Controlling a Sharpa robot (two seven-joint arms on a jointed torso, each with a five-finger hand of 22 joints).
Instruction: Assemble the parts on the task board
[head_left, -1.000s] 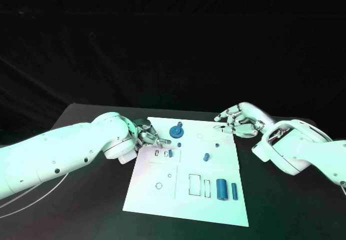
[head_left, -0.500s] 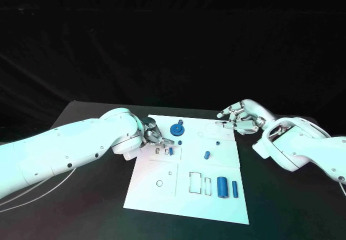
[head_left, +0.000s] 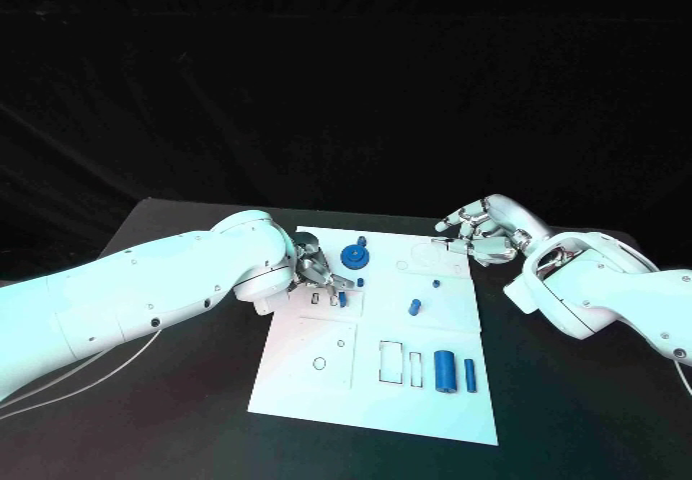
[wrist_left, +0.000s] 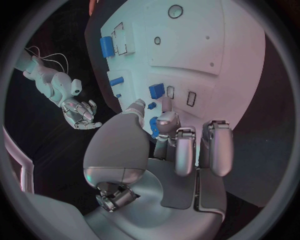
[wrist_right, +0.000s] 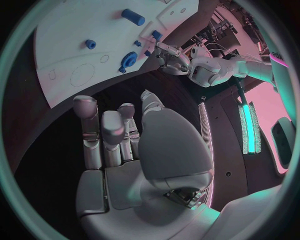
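Moving across the task board (head_left: 378, 400) toward three o'clock, the left hand (head_left: 315, 272) now sits by the small slots. It holds nothing between thumb and finger, and a little blue part is still on the board below it. Over at two o'clock, the right hand (head_left: 483, 236) hangs beside the board's corner, fingers loose and apart, holding nothing.

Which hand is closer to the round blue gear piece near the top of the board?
Left. The left hand sits right beside the blue gear piece; the right hand hovers off the task board's far corner.
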